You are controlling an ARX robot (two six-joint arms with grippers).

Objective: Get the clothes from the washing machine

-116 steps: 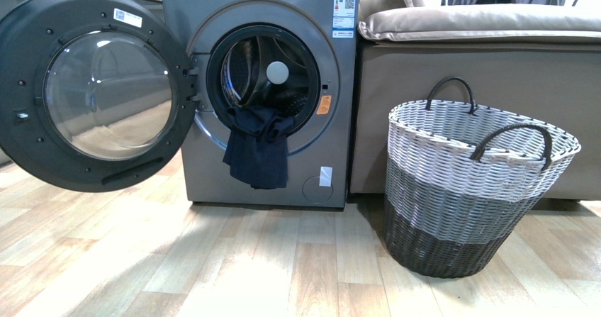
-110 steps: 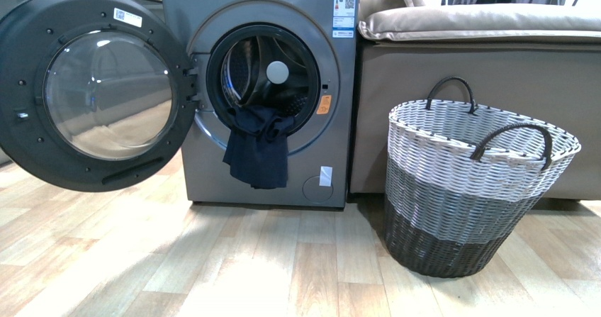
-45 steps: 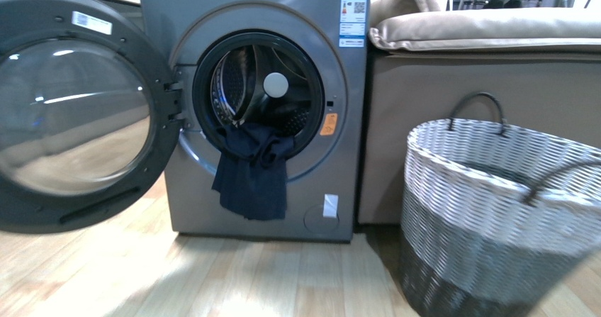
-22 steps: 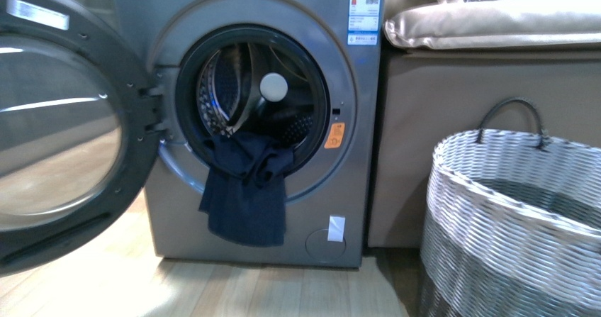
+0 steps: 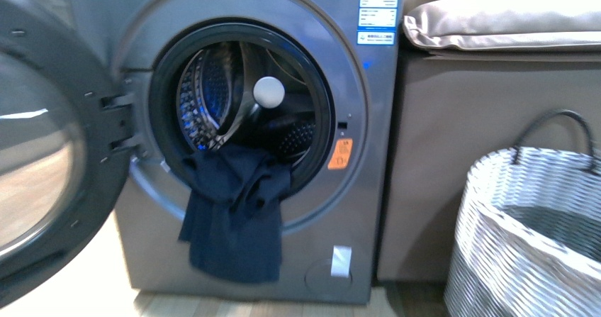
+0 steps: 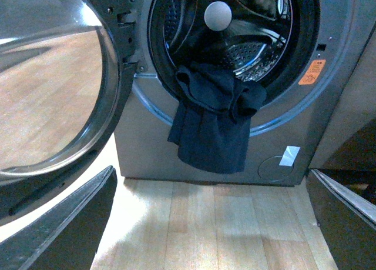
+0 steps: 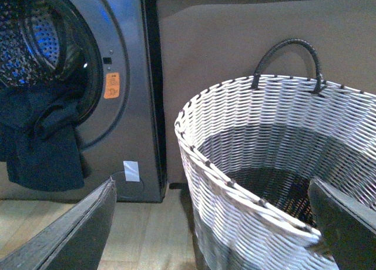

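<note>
1. The clothes, a plain dark navy garment, hang creased over the lower rim of the grey washing machine (door swung wide), with the top bunched inside the drum.
2. The left claw and the right claw both stand spread apart.
3. A woven basket stands near the machine.

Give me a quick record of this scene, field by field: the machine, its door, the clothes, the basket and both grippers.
washing machine: grey front-loader, standing beside a taupe sofa
door: swung wide open, on the left in the front view
clothes: one dark navy garment, draped over the lower rim of the drum, partly hanging down the front
basket: woven, upright on the floor in front of the sofa
left gripper: open, holding nothing, facing the clothes
right gripper: open, holding nothing, facing the basket
</note>
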